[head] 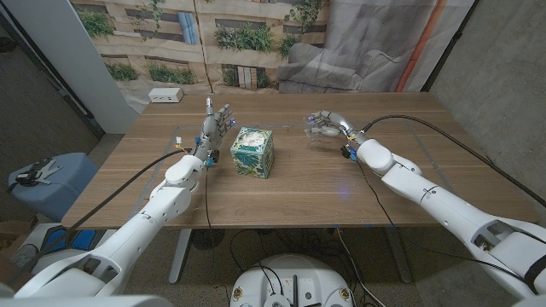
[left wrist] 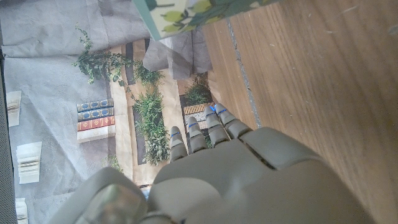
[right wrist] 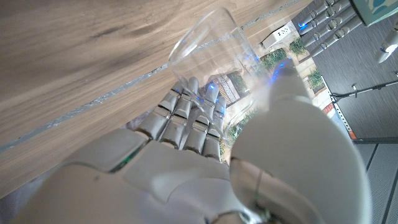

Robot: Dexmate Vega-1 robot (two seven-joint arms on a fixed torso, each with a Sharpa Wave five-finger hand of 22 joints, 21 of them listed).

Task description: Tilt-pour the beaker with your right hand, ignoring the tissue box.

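Gripping the clear beaker (right wrist: 208, 53), the fingers (right wrist: 186, 115) of the right hand (right wrist: 205, 155) wrap one side of the glass wall while the thumb (right wrist: 283, 93) presses the opposite side. In the right wrist view the beaker is tilted, its open rim turned toward the wooden table (right wrist: 74, 56); whether any part of it touches the tabletop cannot be told. In the head view the right hand (head: 328, 125) sits over the far right part of the table (head: 290, 192), with the beaker (head: 317, 135) appearing as a faint transparent shape under the fingers. The right arm (head: 426, 192) runs back from there to the near right corner.

The left hand (head: 215, 126) stands upright with its fingers (head: 223, 115) extended, slightly apart, and holding nothing. It is positioned just beside the tissue box (head: 252, 152), on the box's left side, without visible contact. In the left wrist view the fingers (left wrist: 205, 134) are likewise straight and unloaded, and a corner of the tissue box (left wrist: 193, 12) shows beyond them.

The tissue box, printed with a green leaf pattern, stands on the table between the two hands, well apart from the beaker. A white power strip (head: 165, 95) lies at the table's far left corner.
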